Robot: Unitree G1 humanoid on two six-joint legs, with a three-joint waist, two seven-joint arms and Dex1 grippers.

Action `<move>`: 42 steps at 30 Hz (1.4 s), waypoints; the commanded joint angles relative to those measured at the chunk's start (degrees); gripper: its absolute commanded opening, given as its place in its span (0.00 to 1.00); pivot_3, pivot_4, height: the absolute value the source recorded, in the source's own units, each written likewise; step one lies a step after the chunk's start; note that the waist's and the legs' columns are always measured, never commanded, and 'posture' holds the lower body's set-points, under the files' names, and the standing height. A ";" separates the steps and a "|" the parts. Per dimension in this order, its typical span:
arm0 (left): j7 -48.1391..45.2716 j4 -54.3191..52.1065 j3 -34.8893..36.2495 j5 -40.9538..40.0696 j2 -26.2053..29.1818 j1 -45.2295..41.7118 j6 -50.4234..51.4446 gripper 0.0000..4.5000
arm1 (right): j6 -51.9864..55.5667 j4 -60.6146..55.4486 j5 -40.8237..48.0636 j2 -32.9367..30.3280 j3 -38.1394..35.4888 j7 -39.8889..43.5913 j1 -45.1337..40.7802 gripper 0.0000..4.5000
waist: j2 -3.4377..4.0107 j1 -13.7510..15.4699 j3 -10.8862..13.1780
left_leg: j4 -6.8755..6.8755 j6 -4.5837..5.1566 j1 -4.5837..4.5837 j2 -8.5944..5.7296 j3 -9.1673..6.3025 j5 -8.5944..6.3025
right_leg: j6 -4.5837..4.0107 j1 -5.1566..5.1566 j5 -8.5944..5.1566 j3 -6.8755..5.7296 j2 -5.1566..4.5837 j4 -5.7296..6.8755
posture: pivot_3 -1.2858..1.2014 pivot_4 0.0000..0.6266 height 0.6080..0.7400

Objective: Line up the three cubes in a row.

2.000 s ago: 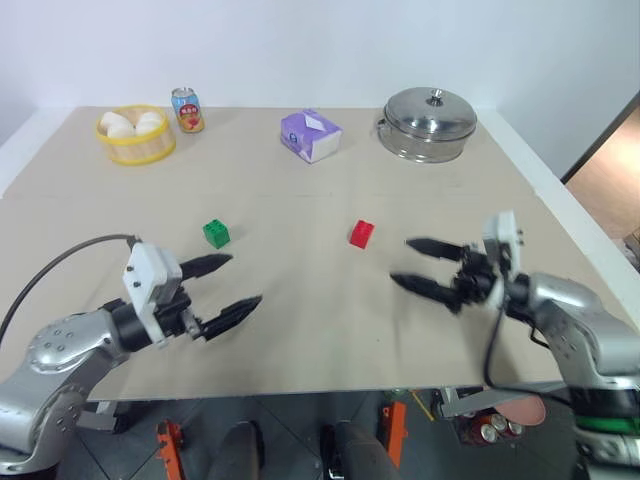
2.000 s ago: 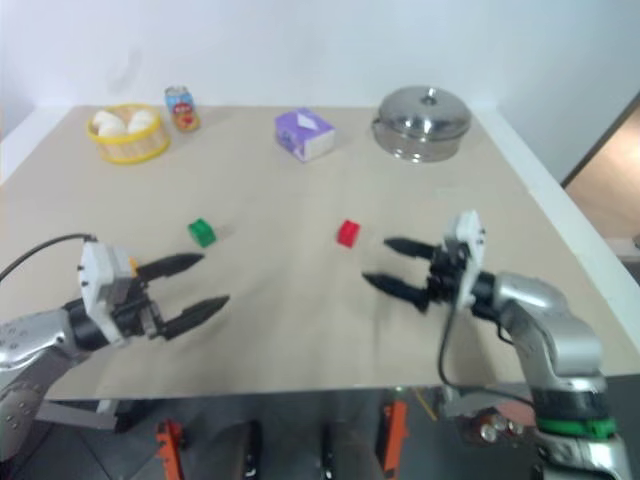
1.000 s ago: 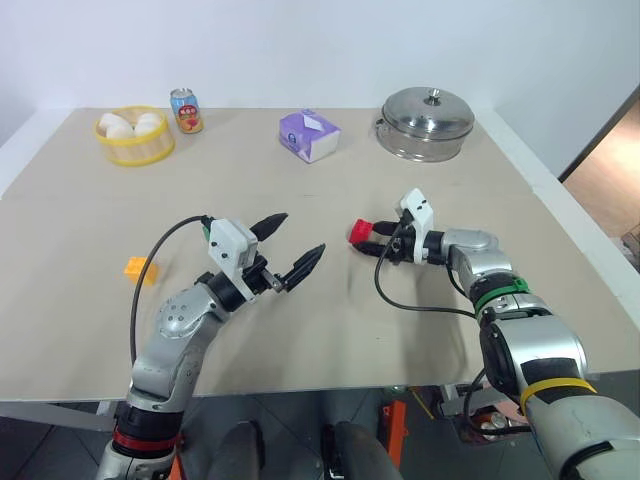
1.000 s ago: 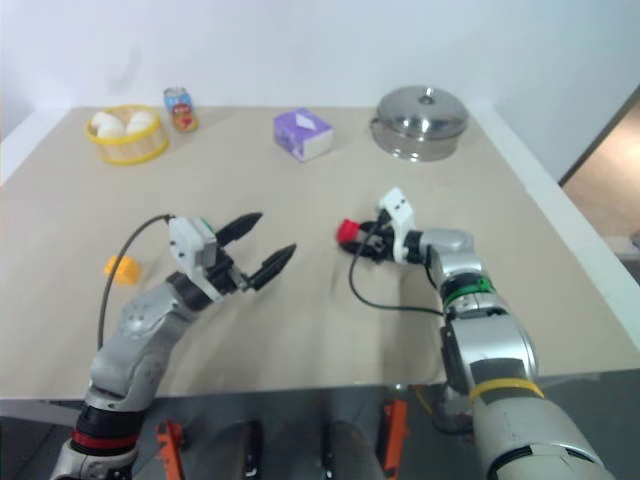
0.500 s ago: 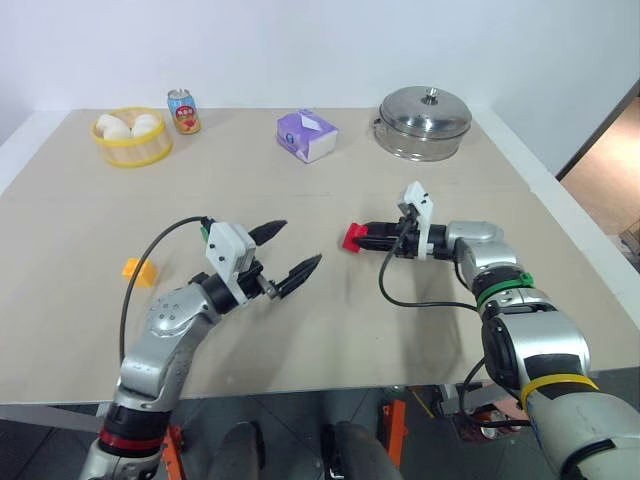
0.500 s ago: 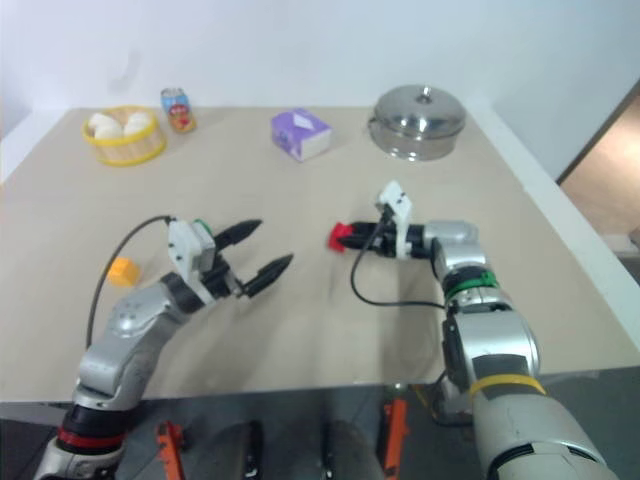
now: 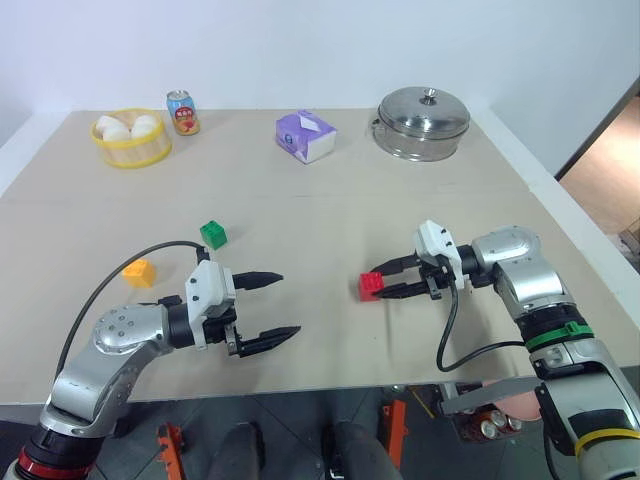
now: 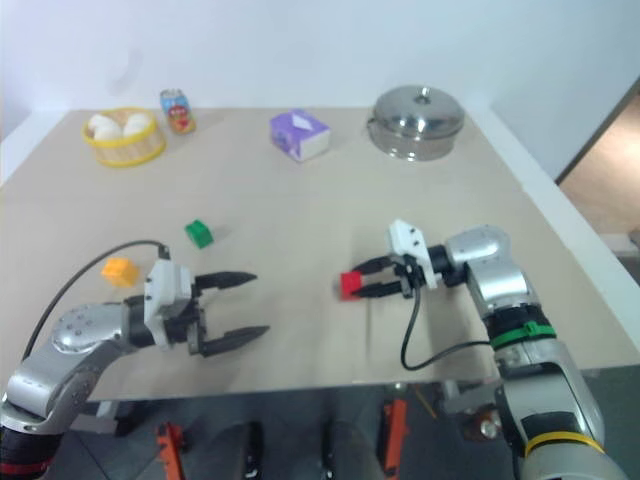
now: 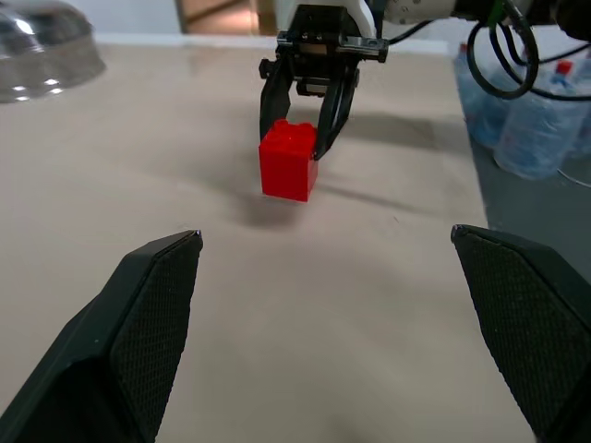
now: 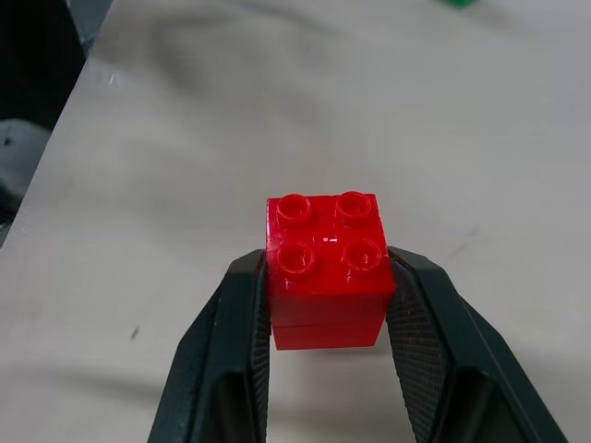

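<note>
The right gripper (image 7: 381, 283) is clamped on the red cube (image 7: 371, 285), one finger on each flat side wall, studs up; the wrist view confirms a square, centred hold. Whether the cube rests on the table (image 7: 330, 190) or rides just above it cannot be told. The left gripper (image 7: 277, 303) is spread wide and carries nothing; it points across the table toward the red cube, well apart from it.

With the red cube as clock centre, the green cube (image 7: 213, 234) lies at about 10 o'clock, and the yellow-orange cube (image 7: 139, 273) sits at 9 o'clock, further out, near the left forearm. The three are not in a row.

Handling judgement: the cubes appear to be rigid, glossy moulded plastic, light, hard-edged, with four round studs on top. They should neither crush nor deform, but smooth walls may slip under an off-centre pinch. The sound hold is across two opposite flat walls, below the studs, as with the red one now.

The table surface is matt beige and flat, giving little resistance to sliding.
</note>
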 commanded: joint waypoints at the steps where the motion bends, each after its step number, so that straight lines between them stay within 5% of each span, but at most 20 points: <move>1: -0.24 -0.89 1.03 -0.51 -0.05 -0.34 -0.80 1.00 | -2.04 -1.74 1.39 -0.40 -0.56 3.84 0.06 0.27 | 0.00 0.00 0.00 | 0.00 0.00 0.00 0.01 0.00 0.00 | 0.00 0.00 0.00 0.00 0.00 0.00 | 0.52 0.24 1.00; 23: 2.76 -2.33 0.81 -0.74 -1.21 -0.60 0.45 1.00 | -5.11 4.80 4.49 -1.06 5.93 3.84 -1.99 0.27 | 0.00 0.02 0.00 | -0.01 0.00 0.03 0.01 0.10 0.00 | 0.01 0.01 0.00 0.10 0.01 0.00 | 0.52 0.24 1.00; 25: 2.98 -2.35 0.86 -0.73 -1.32 -0.56 0.52 1.00 | -4.57 4.29 5.56 -1.27 5.92 3.84 -2.25 0.50 | -0.01 0.02 0.00 | -0.01 0.00 0.04 0.01 0.10 0.00 | 0.02 0.02 0.01 0.10 0.01 0.00 | 0.52 0.24 1.00; 31: 5.21 -1.10 2.54 -0.91 -2.12 -1.14 1.09 1.00 | -0.58 0.41 10.26 -2.21 4.93 3.84 -2.80 0.96 | 0.00 0.02 0.00 | -0.01 0.00 0.03 0.02 0.12 0.00 | 0.03 0.01 0.01 0.11 0.01 0.00 | 0.52 0.24 1.00; 36: 8.25 2.72 6.34 -1.07 -1.80 -4.52 2.55 1.00 | 6.98 -6.58 15.23 -0.25 -0.18 1.48 -2.89 0.99 | 0.00 0.03 0.00 | 0.00 0.01 0.03 0.05 0.10 0.00 | 0.06 0.00 0.03 0.10 0.03 0.02 | 0.52 0.24 1.00; 42: 7.26 16.26 11.33 -0.51 1.74 -13.79 3.56 1.00 | 15.40 -11.28 14.87 7.32 -5.69 -13.87 -5.96 0.99 | -0.01 -0.05 0.00 | 0.05 0.00 0.07 0.13 0.07 0.01 | 0.07 -0.02 0.12 0.10 0.19 0.08 | 0.52 0.24 1.00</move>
